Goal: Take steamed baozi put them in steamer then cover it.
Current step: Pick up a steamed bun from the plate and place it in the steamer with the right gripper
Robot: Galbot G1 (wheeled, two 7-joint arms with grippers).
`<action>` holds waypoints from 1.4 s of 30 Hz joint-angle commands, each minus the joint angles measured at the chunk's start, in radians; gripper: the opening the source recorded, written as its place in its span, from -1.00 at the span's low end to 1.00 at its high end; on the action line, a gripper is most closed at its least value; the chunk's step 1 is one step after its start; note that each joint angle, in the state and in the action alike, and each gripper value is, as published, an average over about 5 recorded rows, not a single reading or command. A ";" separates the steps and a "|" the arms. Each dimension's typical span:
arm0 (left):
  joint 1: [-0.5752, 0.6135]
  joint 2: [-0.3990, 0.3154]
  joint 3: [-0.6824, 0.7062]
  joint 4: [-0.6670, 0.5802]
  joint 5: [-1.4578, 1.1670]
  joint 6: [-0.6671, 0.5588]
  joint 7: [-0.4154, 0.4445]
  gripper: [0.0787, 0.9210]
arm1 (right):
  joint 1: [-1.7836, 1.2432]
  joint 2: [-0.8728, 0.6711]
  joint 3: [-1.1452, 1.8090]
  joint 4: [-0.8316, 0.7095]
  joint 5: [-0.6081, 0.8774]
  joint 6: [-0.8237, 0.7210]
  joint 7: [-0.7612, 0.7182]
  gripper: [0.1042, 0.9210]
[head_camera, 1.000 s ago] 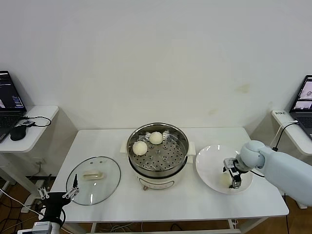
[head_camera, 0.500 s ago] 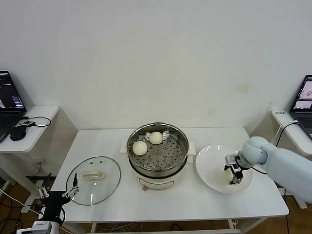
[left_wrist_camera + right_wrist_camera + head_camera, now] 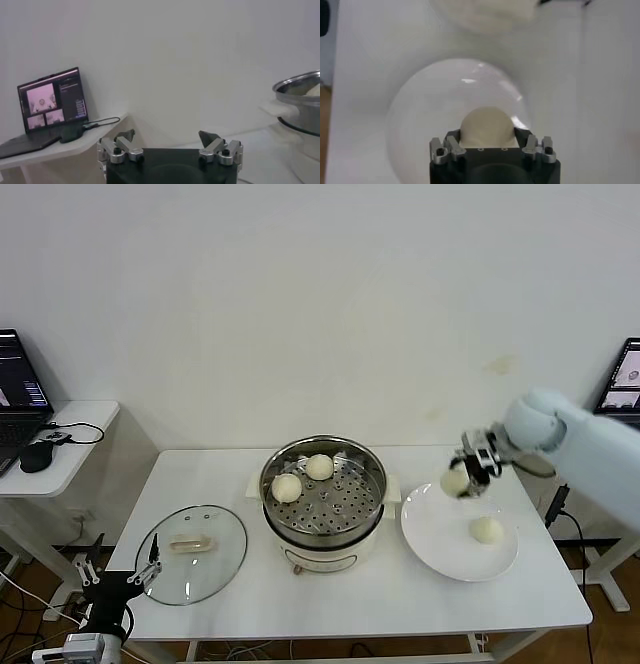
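right gripper point(image 3: 462, 474) lifted off plate point(image 3: 440, 534) | jaws clenched around baozi point(image 3: 455, 481)

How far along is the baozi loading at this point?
Done: two baozi sit on the steamer tray. In hand: the right pincer holds a third baozi above the plate. Left: one baozi on the plate, and the cover lies on the table near the idle, open left pincer.

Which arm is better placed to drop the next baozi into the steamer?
Right. The right gripper already holds a baozi lifted above the plate, beside the steamer; the left gripper waits open, raised by the table.
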 commanded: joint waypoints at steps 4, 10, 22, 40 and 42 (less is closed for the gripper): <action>0.001 -0.007 -0.016 0.001 -0.007 -0.002 -0.001 0.77 | 0.308 0.326 -0.184 0.007 0.203 -0.016 0.047 0.41; 0.005 -0.020 -0.033 -0.003 -0.008 -0.003 -0.002 0.77 | 0.238 0.449 -0.215 -0.013 0.188 0.082 0.030 0.42; 0.014 -0.034 -0.057 -0.011 -0.018 -0.006 -0.004 0.77 | 0.200 0.538 -0.344 0.001 0.107 0.327 0.000 0.43; 0.005 -0.040 -0.049 -0.007 -0.020 -0.012 -0.007 0.77 | 0.155 0.540 -0.368 -0.007 -0.033 0.419 0.029 0.43; 0.005 -0.040 -0.050 -0.007 -0.020 -0.012 -0.007 0.77 | 0.153 0.545 -0.369 -0.009 -0.028 0.417 0.029 0.43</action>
